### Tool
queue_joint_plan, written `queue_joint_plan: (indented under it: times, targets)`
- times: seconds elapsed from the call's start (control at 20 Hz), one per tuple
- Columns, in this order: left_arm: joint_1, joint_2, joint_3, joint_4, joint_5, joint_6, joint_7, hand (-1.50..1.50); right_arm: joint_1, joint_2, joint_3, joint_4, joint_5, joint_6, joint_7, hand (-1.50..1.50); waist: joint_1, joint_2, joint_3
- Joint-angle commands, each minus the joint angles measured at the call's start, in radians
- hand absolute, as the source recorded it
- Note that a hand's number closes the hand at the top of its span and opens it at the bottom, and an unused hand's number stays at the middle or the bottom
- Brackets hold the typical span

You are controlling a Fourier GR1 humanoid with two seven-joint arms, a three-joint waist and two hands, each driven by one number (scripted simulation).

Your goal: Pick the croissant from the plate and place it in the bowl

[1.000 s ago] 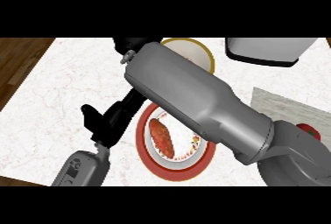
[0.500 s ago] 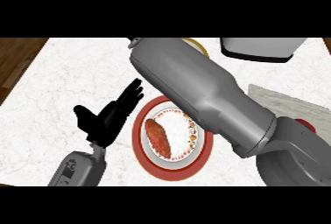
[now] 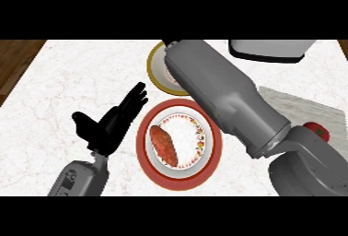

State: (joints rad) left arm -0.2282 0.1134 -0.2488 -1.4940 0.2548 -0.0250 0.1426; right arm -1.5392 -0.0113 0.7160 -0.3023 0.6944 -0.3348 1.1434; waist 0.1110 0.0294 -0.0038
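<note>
A reddish-brown croissant lies on the left half of a white plate with a red rim at the counter's middle. Just behind the plate stands a yellow bowl, its right part covered by my right forearm. That forearm runs from the lower right up over the bowl, and its hand does not show. My left hand is open, fingers straight, resting just left of the plate and apart from the croissant.
A white appliance stands at the back right. A grey mat lies on the right, with a red round fruit at its near side. The counter's left edge meets a wooden floor.
My right forearm has swung right and back, uncovering more of the plate. My left hand has stayed about where it was, at the plate's left side.
</note>
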Motion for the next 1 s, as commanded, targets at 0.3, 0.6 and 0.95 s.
queue_joint_plan:
  times: [0.3, 0.6, 0.95]
  targets:
    - [0.002, 0.011, 0.031, 0.01, 0.016, -0.023, -0.029, 0.0, 0.079, 0.011, -0.121, 0.216, -0.071, -0.093, 0.068, 1.5, -0.007, 0.016, 0.001]
    - [0.015, 0.004, 0.002, -0.028, -0.007, -0.008, -0.009, 0.0, 0.152, -0.001, -0.192, 0.221, -0.122, -0.3, -0.048, -1.5, -0.012, 0.013, 0.004]
    - [0.052, 0.011, 0.015, -0.027, -0.009, -0.003, -0.024, 0.0, 0.166, -0.006, -0.24, 0.127, -0.141, -0.683, -0.154, -1.5, -0.023, 0.003, 0.006]
